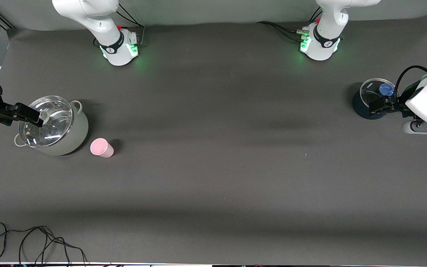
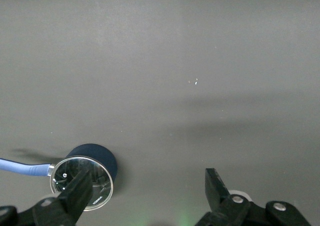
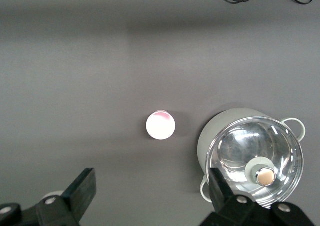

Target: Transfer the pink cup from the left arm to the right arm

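Observation:
The pink cup [image 1: 101,147] stands upright on the dark table at the right arm's end, beside a steel pot. It also shows from above in the right wrist view [image 3: 160,125]. My right gripper [image 1: 35,116] hangs open and empty in the air over the steel pot's edge, well above the cup; its jaws stand wide apart in the right wrist view [image 3: 150,181]. My left gripper [image 1: 378,105] is open and empty at the left arm's end, over a dark pot; its jaws stand wide apart in its own view [image 2: 147,181]. The cup is out of the left wrist view.
The steel pot [image 1: 78,133] with a glass lid shows in the right wrist view too [image 3: 207,136]. A dark pot [image 1: 360,107] with a glass lid and blue knob shows in the left wrist view [image 2: 100,156]. Black cables [image 1: 32,241] lie at the table's near edge.

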Motion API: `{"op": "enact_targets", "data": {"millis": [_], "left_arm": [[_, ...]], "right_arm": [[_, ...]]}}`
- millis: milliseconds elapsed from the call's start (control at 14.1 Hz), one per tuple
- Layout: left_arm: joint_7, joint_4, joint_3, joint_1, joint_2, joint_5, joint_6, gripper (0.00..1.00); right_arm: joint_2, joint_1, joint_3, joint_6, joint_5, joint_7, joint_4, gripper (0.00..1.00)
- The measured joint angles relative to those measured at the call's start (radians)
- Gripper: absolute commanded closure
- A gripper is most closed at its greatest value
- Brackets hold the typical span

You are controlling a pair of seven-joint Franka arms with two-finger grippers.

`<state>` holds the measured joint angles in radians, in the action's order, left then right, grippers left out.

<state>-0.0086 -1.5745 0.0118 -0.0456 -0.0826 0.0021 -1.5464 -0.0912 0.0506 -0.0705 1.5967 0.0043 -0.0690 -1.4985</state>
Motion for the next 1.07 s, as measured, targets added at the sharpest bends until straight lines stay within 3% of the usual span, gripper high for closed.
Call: {"op": "enact_targets", "data": {"millis": [1067], "left_arm": [[0.000, 0.000, 0.000, 0.000, 0.000, 0.000, 0.000, 0.00]], "right_arm": [[-0.014, 0.000, 0.001, -0.004, 0.000, 0.004, 0.000, 0.00]]}}
